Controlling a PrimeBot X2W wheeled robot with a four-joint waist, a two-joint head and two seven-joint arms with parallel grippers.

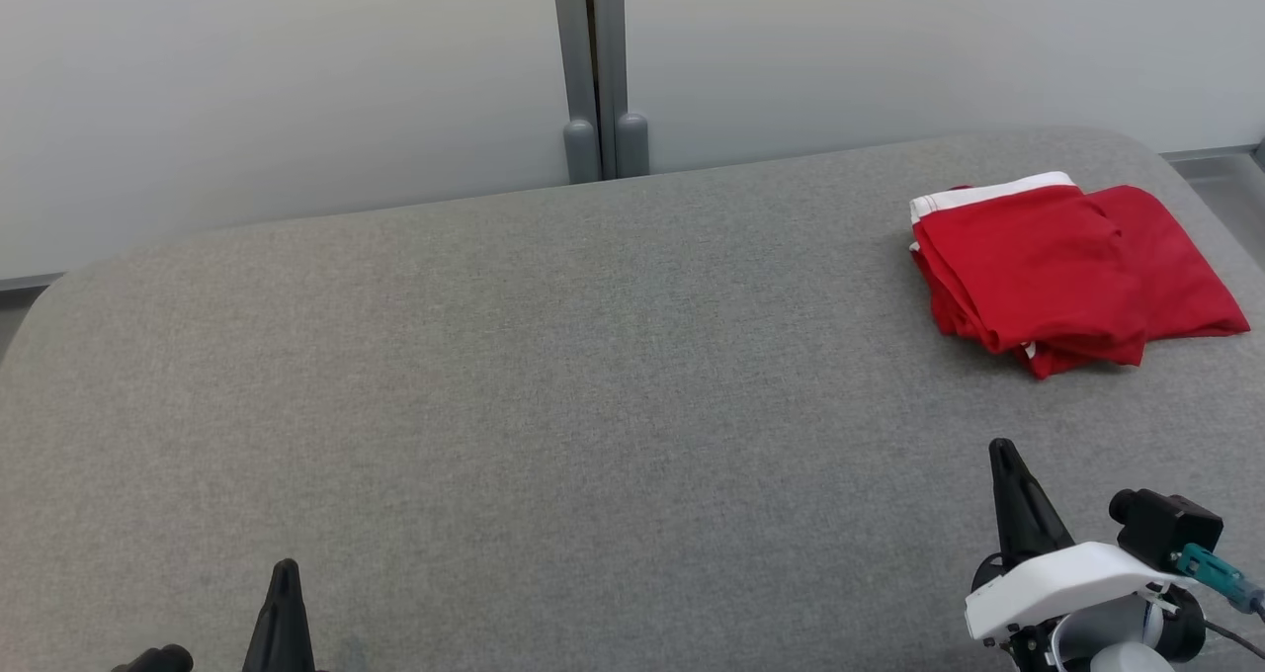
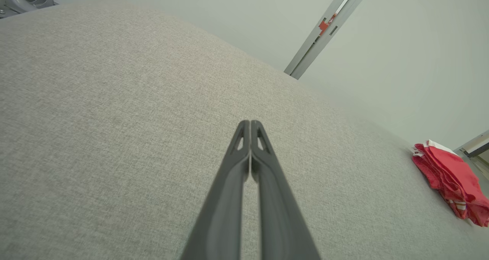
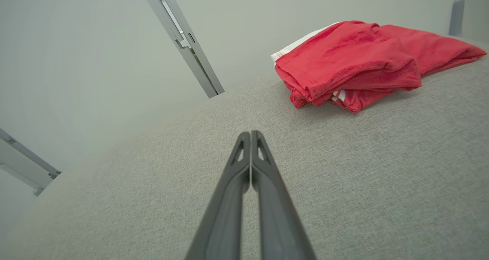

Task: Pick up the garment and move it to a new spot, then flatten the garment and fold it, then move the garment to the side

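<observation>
A red garment (image 1: 1062, 267) with white trim lies folded in a loose stack at the far right of the grey surface (image 1: 553, 395). The right wrist view has the garment (image 3: 359, 61) ahead and to the right, and the left wrist view has the garment (image 2: 450, 177) small at the right edge. My right gripper (image 1: 1004, 452) stands at the lower right, well short of the garment, fingers pressed together on nothing (image 3: 250, 133). At the lower left my left gripper (image 1: 286, 568) is also shut and holds nothing (image 2: 250, 122).
The grey padded surface has rounded far corners and ends close to a pale wall (image 1: 296, 89). A grey post (image 1: 596, 69) rises behind the far edge at the middle. The garment sits close to the surface's right edge.
</observation>
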